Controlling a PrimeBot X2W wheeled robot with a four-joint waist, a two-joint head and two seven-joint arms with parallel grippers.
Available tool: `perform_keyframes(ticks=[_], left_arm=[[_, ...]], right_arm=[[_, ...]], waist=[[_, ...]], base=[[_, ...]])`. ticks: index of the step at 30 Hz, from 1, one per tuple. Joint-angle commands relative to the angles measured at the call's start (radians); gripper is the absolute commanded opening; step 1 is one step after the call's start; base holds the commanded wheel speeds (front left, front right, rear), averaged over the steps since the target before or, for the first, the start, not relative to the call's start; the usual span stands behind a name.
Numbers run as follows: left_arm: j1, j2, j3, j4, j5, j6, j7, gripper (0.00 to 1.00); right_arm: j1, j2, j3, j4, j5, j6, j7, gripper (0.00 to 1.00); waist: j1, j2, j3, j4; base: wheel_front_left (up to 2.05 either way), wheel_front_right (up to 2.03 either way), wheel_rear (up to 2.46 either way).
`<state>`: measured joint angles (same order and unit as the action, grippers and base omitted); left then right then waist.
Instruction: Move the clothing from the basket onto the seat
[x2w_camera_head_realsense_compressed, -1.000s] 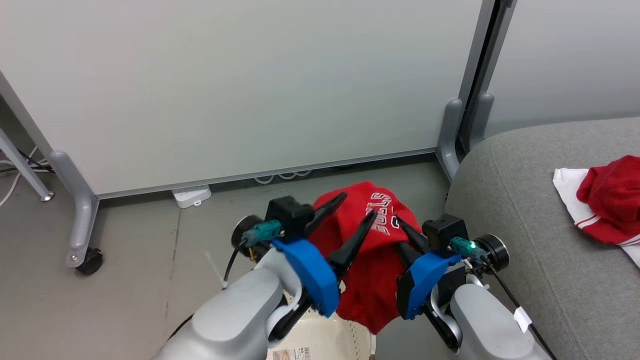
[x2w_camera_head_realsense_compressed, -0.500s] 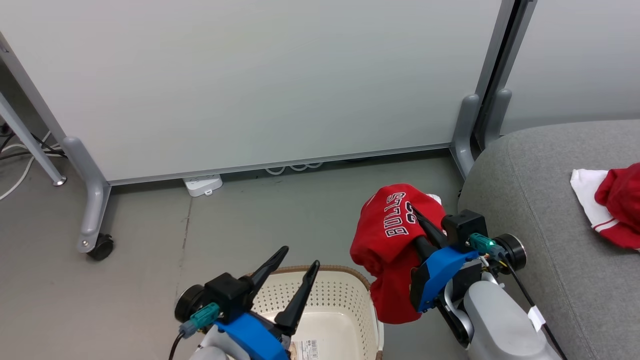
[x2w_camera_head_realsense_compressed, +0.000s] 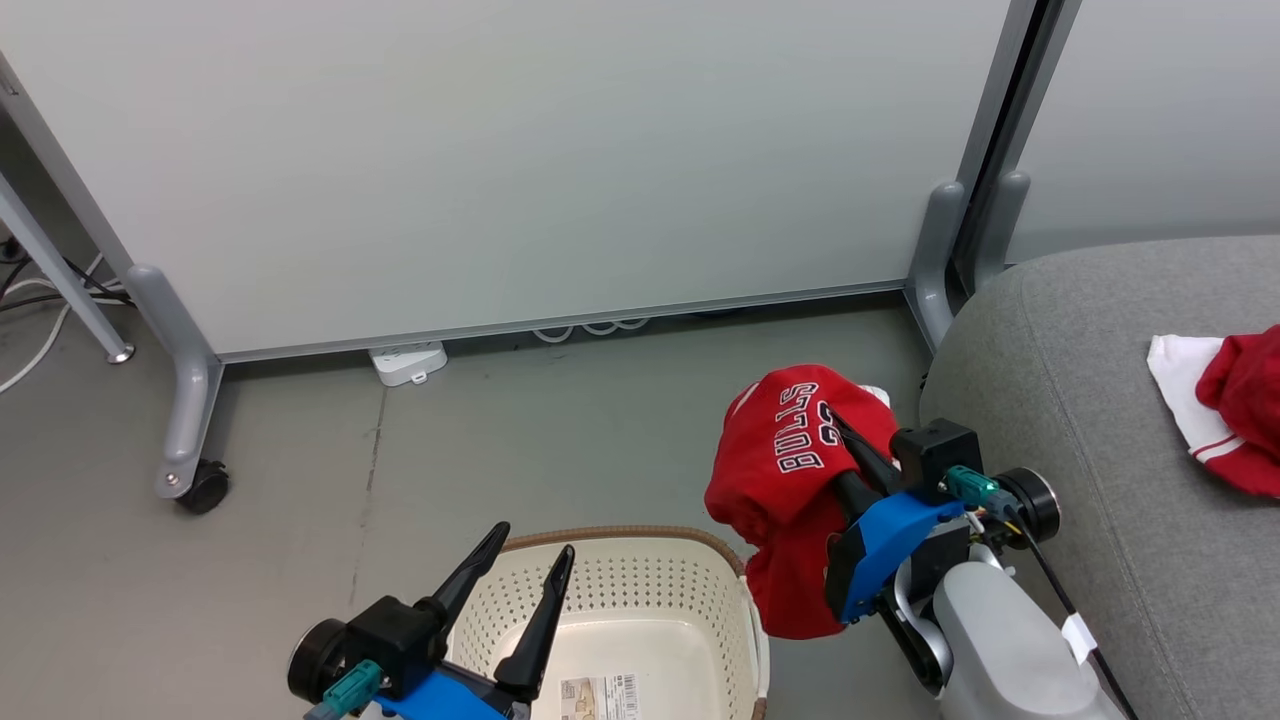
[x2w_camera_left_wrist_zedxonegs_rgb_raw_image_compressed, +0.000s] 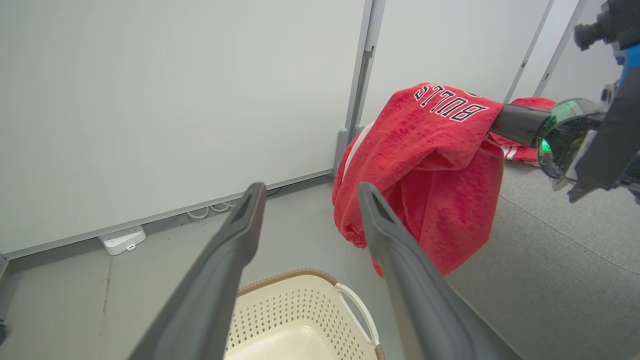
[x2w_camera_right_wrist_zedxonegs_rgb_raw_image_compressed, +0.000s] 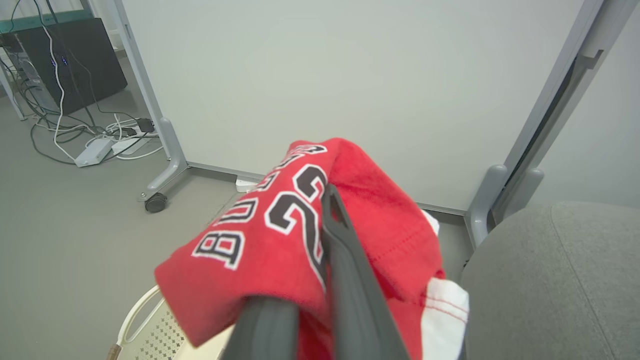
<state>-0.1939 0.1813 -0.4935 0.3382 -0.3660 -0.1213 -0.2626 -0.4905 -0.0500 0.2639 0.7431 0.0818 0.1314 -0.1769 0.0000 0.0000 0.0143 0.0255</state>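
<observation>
1. fingers (x2w_camera_right_wrist_zedxonegs_rgb_raw_image_compressed: 345, 260) of the right gripper (x2w_camera_head_realsense_compressed: 838, 452) are pinched together on the red bulls garment (x2w_camera_head_realsense_compressed: 775, 480), and the cloth is draped right over them.
2. that garment hangs in the air over the floor (x2w_camera_head_realsense_compressed: 300, 560), between the basket (x2w_camera_head_realsense_compressed: 640, 590) and the seat (x2w_camera_head_realsense_compressed: 1080, 400), clear of both cushion and basket floor.
3. white "bulls" lettering faces up in the head view, and the right wrist view catches "23" beside the upper finger, plus a white panel with red stitching low on the cloth.
4. its lower fold dangles just beside the basket's right rim; touching or not, i cannot tell.
5. over to the left gripper (x2w_camera_head_realsense_compressed: 532, 540): fingers spread wide, nothing between them, hovering above the near left part of the basket.
6. the basket sits on the floor, cream perforated walls and brown rim showing, a label (x2w_camera_head_realsense_compressed: 598, 695) on its bottom.
7. on the seat, far right, lies the second red garment (x2w_camera_head_realsense_compressed: 1240, 400), bunched on its white panel with striped trim.
8. behind it all stands a pale partition panel (x2w_camera_head_realsense_compressed: 500, 150) on a caster (x2w_camera_head_realsense_compressed: 203, 487), with a white power strip (x2w_camera_head_realsense_compressed: 408, 362) at its foot.
</observation>
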Motion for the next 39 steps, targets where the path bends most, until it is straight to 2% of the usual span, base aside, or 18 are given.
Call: perform_keyframes(ticks=[1,13,18,25,34,35,36,39], left_arm=[[0.013,0.0,0.011,-0.003,0.01,-0.004,-0.003,1.0],[0.031,-0.018,0.029,0.003,0.029,-0.011,-0.003,1.0],[0.035,-0.013,0.034,0.0,0.021,-0.011,-0.003,1.0],[0.029,-0.01,0.035,-0.011,0.024,-0.01,-0.003,1.0],[0.015,-0.011,0.031,-0.018,0.029,-0.01,-0.003,1.0],[0.015,-0.011,0.031,-0.018,0.029,-0.01,-0.003,1.0],[0.013,-0.009,0.032,-0.018,0.028,-0.01,-0.003,1.0],[0.007,-0.006,0.027,-0.018,0.028,-0.01,-0.003,1.0]], right_arm=[[0.01,-0.001,-0.002,-0.007,-0.003,-0.001,-0.002,0.0],[0.019,-0.001,0.0,-0.018,-0.004,-0.001,0.008,0.0],[0.014,-0.001,0.012,-0.024,0.008,-0.001,0.01,0.0],[0.006,-0.001,0.02,-0.021,0.015,-0.001,0.011,0.0],[-0.003,-0.001,0.015,-0.018,0.012,-0.001,0.007,0.0],[-0.003,-0.001,0.015,-0.018,0.012,-0.001,0.007,0.0],[-0.004,-0.001,0.018,-0.018,0.015,-0.001,0.004,0.0],[-0.004,-0.001,0.013,-0.017,0.014,-0.001,0.001,0.0]], waist=[[0.0,0.0,-0.001,-0.001],[0.0,0.0,0.001,-0.015],[0.0,0.0,0.008,-0.047],[0.0,0.0,0.016,-0.148],[0.0,0.0,0.031,-0.323],[0.0,0.0,0.031,-0.323],[0.0,0.0,0.035,-0.364],[0.0,0.0,0.041,-0.413]], base=[[0.0,0.0,0.0],[0.0,0.0,0.0],[0.0,0.0,0.0],[0.0,0.0,0.0],[0.0,0.0,0.0],[0.0,0.0,0.0],[0.0,0.0,0.0],[0.0,0.0,0.0]])
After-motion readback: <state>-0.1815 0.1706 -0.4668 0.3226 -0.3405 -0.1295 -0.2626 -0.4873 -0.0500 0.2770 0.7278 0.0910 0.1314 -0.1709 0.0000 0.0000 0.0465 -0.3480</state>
